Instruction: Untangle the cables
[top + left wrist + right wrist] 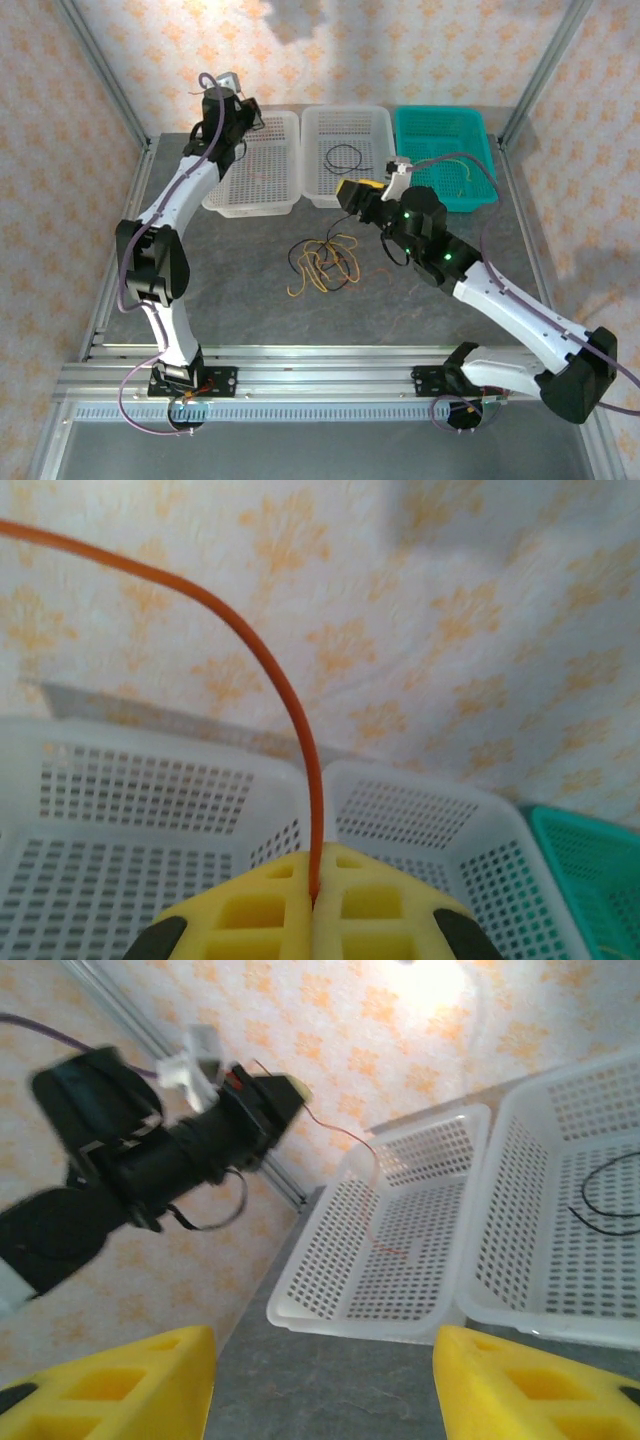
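left tool (312,905): clamped on orange-red cable (290,695), yellow pads (250,910) pressed together; held up over left white basket (225,198)
orange-red cable: rises from the pads, arcs away to the left in the left wrist view; in the right wrist view hangs from the left tool (290,1090) down into the left white basket (330,1305), lower end near the basket floor, contact unclear
right tool (325,1380): jaws wide, nothing between; above table (240,270), just in front of middle white basket (318,192)
black cable (345,157): loose loop lying in middle white basket
yellowish cable (455,158): in teal basket (482,150)
tangle of cables (325,262): yellow, black and brown strands knotted on table, between the arms, near side of the baskets
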You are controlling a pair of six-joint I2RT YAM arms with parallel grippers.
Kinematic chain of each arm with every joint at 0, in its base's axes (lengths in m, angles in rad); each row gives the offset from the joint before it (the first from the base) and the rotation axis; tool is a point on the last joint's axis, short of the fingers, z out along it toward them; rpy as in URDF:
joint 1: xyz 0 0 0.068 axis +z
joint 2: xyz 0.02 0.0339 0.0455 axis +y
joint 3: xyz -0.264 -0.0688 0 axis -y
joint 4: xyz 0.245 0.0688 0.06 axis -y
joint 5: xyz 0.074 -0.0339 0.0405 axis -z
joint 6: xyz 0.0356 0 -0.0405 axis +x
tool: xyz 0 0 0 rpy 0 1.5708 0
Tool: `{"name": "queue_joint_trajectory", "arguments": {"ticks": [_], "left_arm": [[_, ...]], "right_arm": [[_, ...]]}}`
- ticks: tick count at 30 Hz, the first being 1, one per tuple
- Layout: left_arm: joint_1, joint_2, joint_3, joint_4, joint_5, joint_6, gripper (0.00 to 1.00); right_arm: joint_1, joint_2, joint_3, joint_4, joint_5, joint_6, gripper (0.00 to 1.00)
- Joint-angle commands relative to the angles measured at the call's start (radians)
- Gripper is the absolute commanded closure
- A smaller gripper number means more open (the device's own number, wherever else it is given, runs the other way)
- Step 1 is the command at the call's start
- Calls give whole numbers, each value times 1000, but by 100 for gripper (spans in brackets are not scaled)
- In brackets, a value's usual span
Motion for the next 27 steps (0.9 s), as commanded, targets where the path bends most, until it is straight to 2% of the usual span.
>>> {"name": "queue_joint_trajectory", "arguments": {"ticks": [1, 11, 18, 24, 27], "left_arm": [[5, 1, -44, -6, -16, -24, 100], [10, 15, -92, 0, -3, -26, 100], [10, 93, -128, -12, -18, -40, 99], [10, 83, -146, -10, -12, -39, 50], [9, 56, -158, -16, -15, -25, 33]], "right_arm": [[4, -4, -9, 96, -27, 18, 41], [3, 15, -6, 91, -34, 19, 41], [4, 53, 24, 77, -47, 17, 41], [4, 73, 42, 46, -21, 1, 41], [4, 104, 48, 10, 20, 6, 40]]}}
